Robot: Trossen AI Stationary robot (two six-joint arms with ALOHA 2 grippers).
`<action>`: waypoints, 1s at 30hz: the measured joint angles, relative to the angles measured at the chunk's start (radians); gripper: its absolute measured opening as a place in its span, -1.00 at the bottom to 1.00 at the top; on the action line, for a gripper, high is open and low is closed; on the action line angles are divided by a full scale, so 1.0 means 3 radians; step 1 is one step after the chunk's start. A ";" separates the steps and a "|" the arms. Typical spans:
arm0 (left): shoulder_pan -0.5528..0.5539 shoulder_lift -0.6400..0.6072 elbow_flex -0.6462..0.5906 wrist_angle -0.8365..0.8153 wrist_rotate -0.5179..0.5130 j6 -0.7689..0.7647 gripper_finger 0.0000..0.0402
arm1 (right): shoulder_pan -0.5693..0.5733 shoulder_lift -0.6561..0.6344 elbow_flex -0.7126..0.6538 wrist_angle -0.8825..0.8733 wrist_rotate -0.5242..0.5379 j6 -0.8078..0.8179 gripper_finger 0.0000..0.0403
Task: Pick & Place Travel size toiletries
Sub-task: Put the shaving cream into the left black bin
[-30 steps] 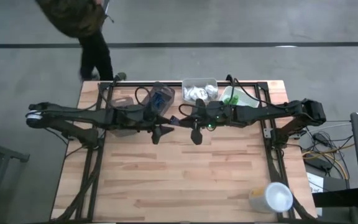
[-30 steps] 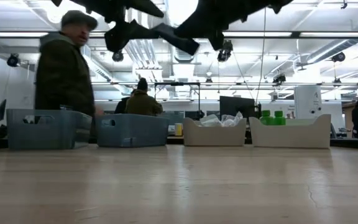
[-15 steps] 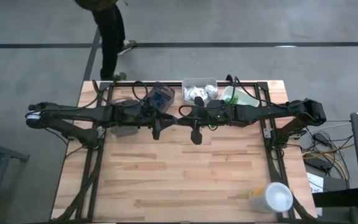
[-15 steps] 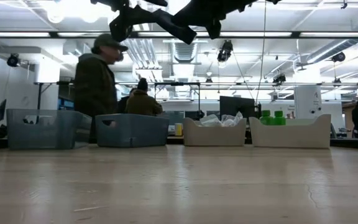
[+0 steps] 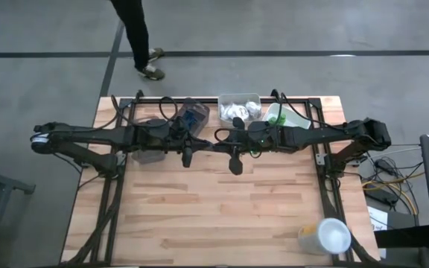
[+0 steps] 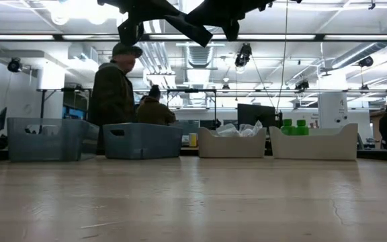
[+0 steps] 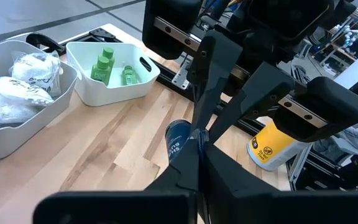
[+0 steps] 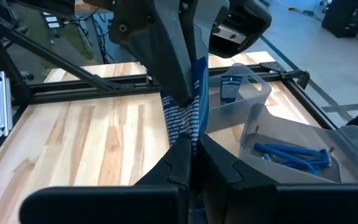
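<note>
Both arms reach level from the desk's left and right edges and meet high above its middle, towards the far edge where the trays stand.

The left tool (image 7: 194, 148) is pressed together on the dark navy flat packet with white print (image 7: 180, 140), and the right tool (image 8: 191, 142) pinches the same packet from the opposite side. So the packet hangs in the air between the two tools, well clear of the desk.

We judge this a handover. To do it well, the left tool should prove its hold before the right tool lets go. The right should then back straight out, and only then should the left carry the packet to the translucent grey tray that already holds a similar navy packet.
</note>
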 joint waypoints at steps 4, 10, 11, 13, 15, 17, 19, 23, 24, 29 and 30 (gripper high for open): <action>0.0000 0.0000 0.0000 -0.0005 0.0009 -0.0008 -0.96 | 0.0001 0.0000 -0.0001 -0.0001 0.0001 0.0011 -0.94; 0.0009 -0.0014 0.0053 -0.0137 0.0074 -0.0023 -0.98 | 0.0001 0.0000 -0.0001 0.0013 -0.0007 0.0185 -0.93; 0.0020 -0.0019 0.0105 -0.0241 0.0094 -0.0003 -0.98 | 0.0001 0.0000 -0.0001 0.0030 -0.0008 0.0191 -0.92; 0.0037 -0.0028 0.0219 -0.0494 0.0124 0.0043 -0.98 | 0.0000 0.0001 0.0000 0.0062 -0.0011 0.0191 -0.88; 0.0047 -0.0039 0.0324 -0.0815 0.0154 0.0106 -0.98 | -0.0001 0.0001 0.0000 -0.0001 0.0004 0.0210 -0.79; 0.0051 -0.0051 0.0429 -0.1172 0.0191 0.0193 -0.98 | -0.0010 -0.0001 -0.0005 -0.0003 0.0030 0.0214 -0.68; 0.0054 -0.0041 0.0572 -0.1470 0.0192 0.0269 -0.98 | -0.0014 -0.0001 -0.0004 -0.0027 0.0037 0.0238 -0.56; 0.0081 -0.0043 0.0802 -0.2199 0.0135 0.0318 -0.98 | -0.0039 -0.0001 -0.0004 -0.0041 0.0030 0.0382 -0.33; 0.0096 -0.0043 0.0856 -0.2394 0.0120 0.0334 -0.98 | -0.0045 -0.0001 -0.0004 -0.0069 0.0024 0.0412 -0.27; 0.0189 -0.0061 0.1106 -0.3127 -0.0097 0.0396 -0.98 | -0.0069 -0.0051 -0.0004 -0.0222 0.0021 0.0388 -0.07; 0.0218 -0.0069 0.1146 -0.3259 -0.0136 0.0402 -0.98 | -0.0067 -0.0069 -0.0004 -0.0251 0.0016 0.0370 -0.04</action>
